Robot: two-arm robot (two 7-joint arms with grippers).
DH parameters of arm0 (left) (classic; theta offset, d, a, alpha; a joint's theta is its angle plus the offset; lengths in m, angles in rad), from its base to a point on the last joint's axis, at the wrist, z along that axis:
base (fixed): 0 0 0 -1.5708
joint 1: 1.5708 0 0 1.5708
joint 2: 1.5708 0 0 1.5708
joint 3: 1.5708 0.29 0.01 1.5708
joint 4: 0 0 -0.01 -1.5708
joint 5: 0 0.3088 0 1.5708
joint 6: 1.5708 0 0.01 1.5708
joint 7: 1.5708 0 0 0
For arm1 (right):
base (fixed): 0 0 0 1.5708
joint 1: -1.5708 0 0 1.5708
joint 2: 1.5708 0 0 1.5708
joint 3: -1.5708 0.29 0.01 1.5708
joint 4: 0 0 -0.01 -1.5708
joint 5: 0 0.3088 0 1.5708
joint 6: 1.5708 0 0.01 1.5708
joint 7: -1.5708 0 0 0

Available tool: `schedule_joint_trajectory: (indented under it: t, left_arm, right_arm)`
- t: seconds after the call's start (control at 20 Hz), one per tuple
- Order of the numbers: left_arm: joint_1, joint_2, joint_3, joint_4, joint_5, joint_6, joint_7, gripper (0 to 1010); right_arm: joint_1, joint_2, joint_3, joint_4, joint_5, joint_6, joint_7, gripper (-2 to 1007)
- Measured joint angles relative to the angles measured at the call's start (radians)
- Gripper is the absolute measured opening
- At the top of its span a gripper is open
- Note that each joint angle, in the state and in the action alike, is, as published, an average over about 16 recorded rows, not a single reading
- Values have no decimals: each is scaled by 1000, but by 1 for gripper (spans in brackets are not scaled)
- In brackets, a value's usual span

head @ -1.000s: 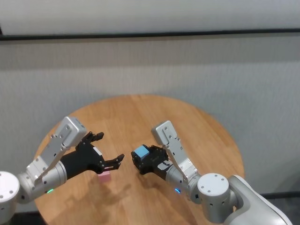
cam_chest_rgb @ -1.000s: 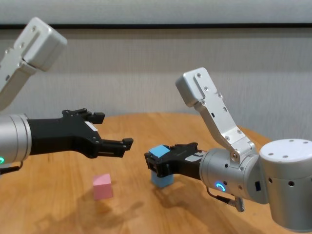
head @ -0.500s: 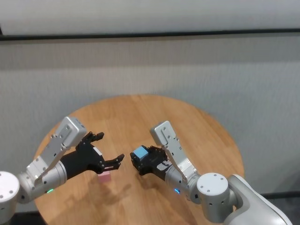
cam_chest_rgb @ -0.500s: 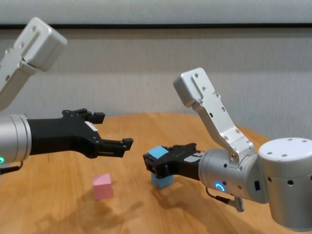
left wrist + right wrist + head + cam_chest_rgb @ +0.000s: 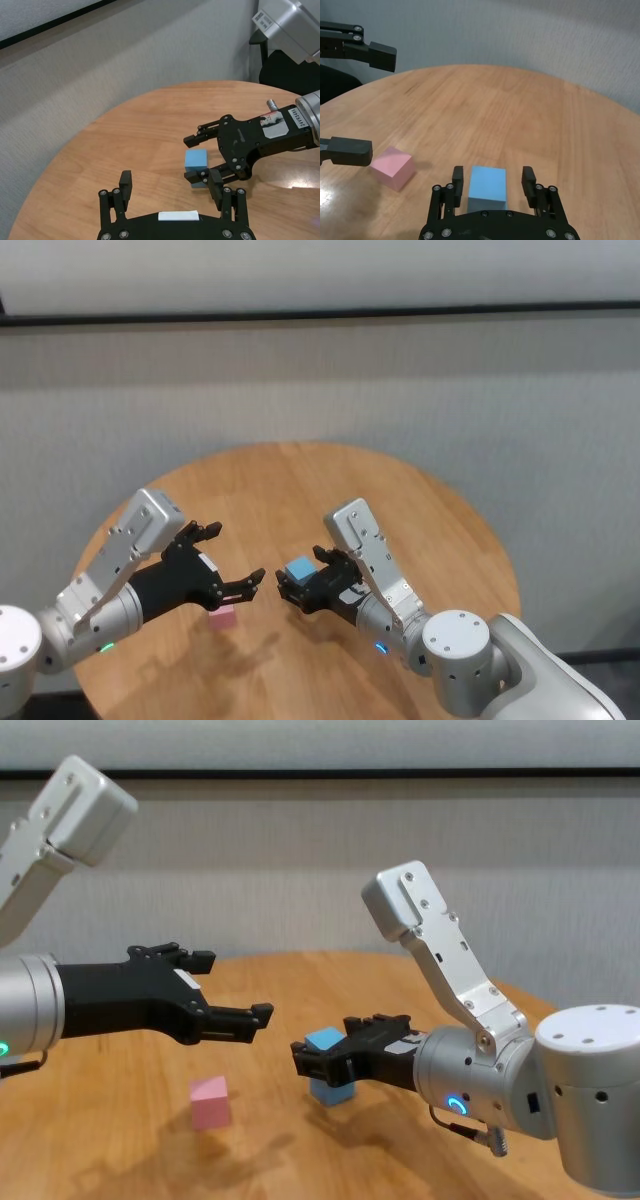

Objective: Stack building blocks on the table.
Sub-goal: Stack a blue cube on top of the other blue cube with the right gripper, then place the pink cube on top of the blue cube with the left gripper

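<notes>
Two light blue cubes stand stacked on the table point(image 5: 400, 500): the top cube point(image 5: 325, 1040) sits on the lower cube point(image 5: 332, 1092). My right gripper point(image 5: 322, 1058) is open, with a finger on each side of the top cube and a small gap to it, as the right wrist view point(image 5: 493, 176) shows. The pink cube point(image 5: 210, 1102) lies on the table to the left of the stack. My left gripper point(image 5: 232, 985) is open and empty, hovering above the pink cube point(image 5: 222, 616).
The round table's far half point(image 5: 300, 970) is bare wood. A grey wall stands behind the table. The two grippers face each other closely near the middle front of the table.
My right gripper has opened and let go of the blue cube, which now rests on the other blue cube. The left arm has not moved.
</notes>
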Motion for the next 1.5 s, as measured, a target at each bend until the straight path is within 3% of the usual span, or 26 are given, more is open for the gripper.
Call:
schedule_joint_trajectory:
  t: [0.35, 0.65, 1.05, 1.5]
  left_arm:
    - [0, 0, 0, 0, 0, 0, 0, 1002]
    - [0, 0, 0, 0, 0, 0, 0, 1002]
    - [0, 0, 0, 0, 0, 0, 0, 1002]
    - [0, 0, 0, 0, 0, 0, 0, 1002]
  right_arm:
    - [-13, 8, 14, -48, 3, -7, -6, 880]
    - [-34, 28, 34, -121, 14, -13, -14, 978]
    - [-78, 71, 74, -217, 26, -7, -37, 1001]
    - [-128, 112, 121, -273, 25, 8, -65, 1001]
